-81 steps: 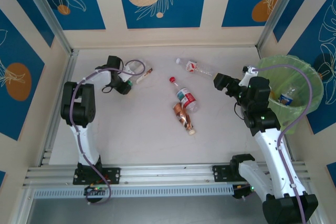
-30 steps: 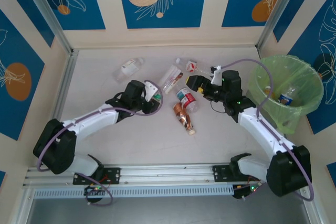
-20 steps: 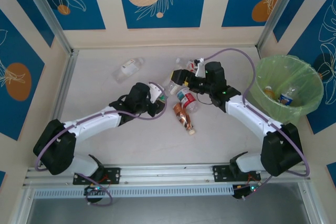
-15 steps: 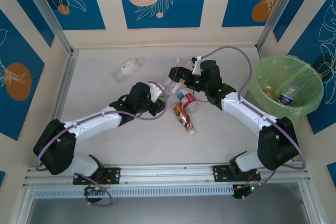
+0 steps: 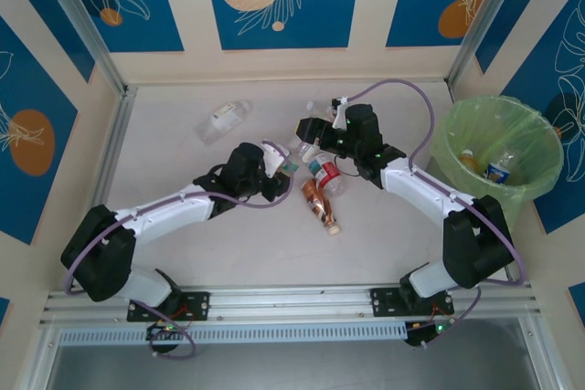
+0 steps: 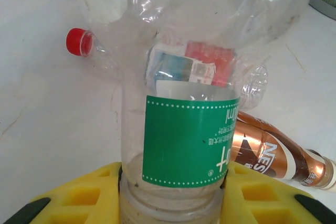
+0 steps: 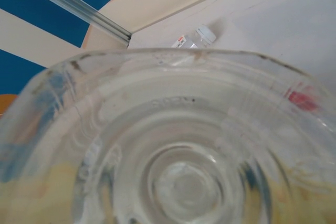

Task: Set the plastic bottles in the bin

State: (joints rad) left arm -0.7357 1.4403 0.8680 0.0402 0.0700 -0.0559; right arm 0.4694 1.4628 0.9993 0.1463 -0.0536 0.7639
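Top view: left gripper (image 5: 280, 167) and right gripper (image 5: 315, 131) flanked a green-label bottle (image 5: 302, 146) at centre, bin (image 5: 494, 198) far right; left wrist: yellow fingers (image 6: 79, 192) clamped its neck; right wrist: base close ahead, grip unclear; judged handover, right must clamp next.

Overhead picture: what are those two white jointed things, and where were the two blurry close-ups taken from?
They are two robot arms bolted at the near edge of the table, each ending in a two-finger gripper. The wide picture comes from a fixed camera above and behind them; each close-up comes from a camera on one wrist. The left gripper holds a clear bottle with a green label by its neck end, between yellow fingers. The right gripper's camera faces a bottle's clear base; whether it grips is unclear. On the table lie a red-capped bottle, a brown one and another clear one. Two more bottles sit in the green-lined bin.
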